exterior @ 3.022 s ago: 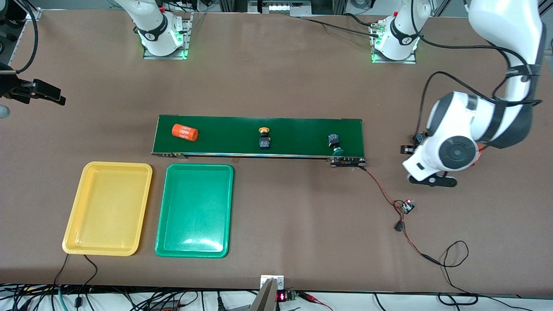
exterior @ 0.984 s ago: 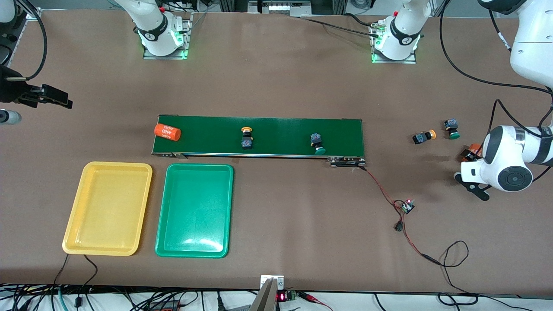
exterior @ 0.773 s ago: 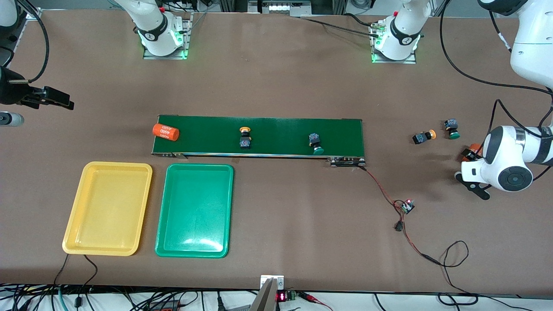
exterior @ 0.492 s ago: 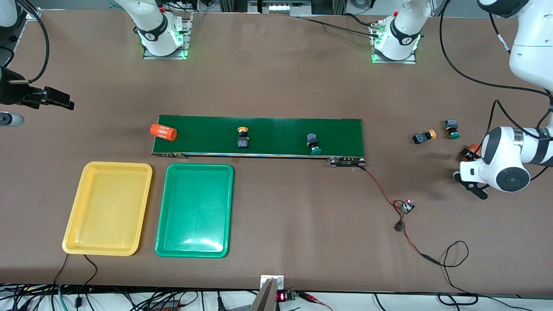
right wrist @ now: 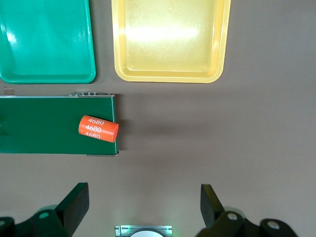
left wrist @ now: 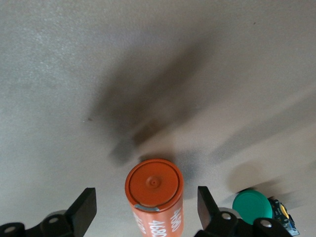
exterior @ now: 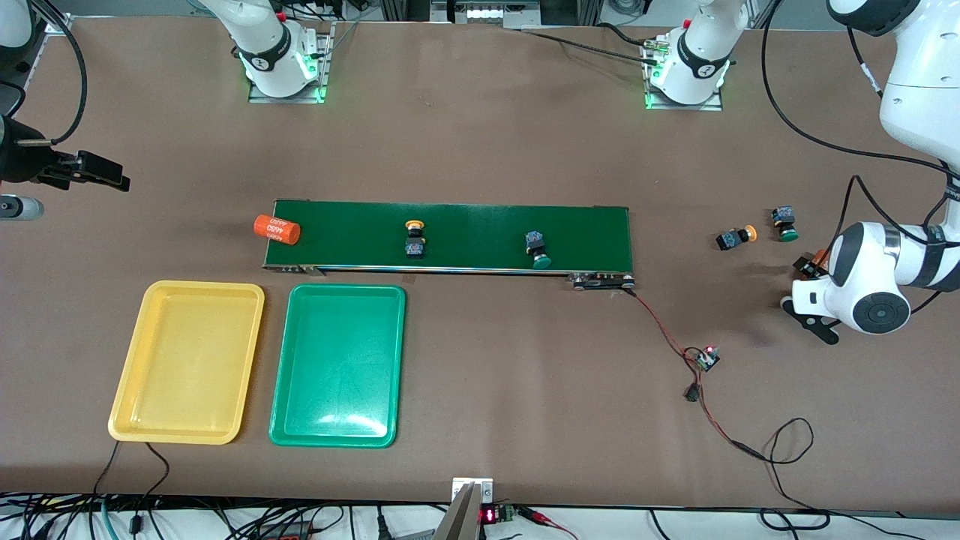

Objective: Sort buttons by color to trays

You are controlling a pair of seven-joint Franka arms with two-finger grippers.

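On the dark green belt [exterior: 480, 225] ride a yellow button [exterior: 414, 238] and a green button [exterior: 537, 250]. Another yellow button [exterior: 735, 238] and green button [exterior: 784, 223] lie on the table past the belt's end toward the left arm. The yellow tray [exterior: 127, 375] and green tray [exterior: 285, 375] sit side by side nearer the front camera than the belt. My left gripper [left wrist: 145, 202] is low over the table, open around an orange cylinder [left wrist: 154, 190], with gaps on both sides. My right gripper [right wrist: 144, 200] waits open, holding nothing, over the table's end by the right arm.
A second orange cylinder [exterior: 276, 229] overhangs the belt's end toward the right arm. A red and black cable [exterior: 675, 337] with a small lit board [exterior: 705, 358] runs from the belt's other end toward the front edge. The green button [left wrist: 252, 210] lies beside my left gripper's finger.
The belt has carried both buttons and the orange cylinder toward the right arm's end. The left gripper has moved away from the belt and down around its cylinder.
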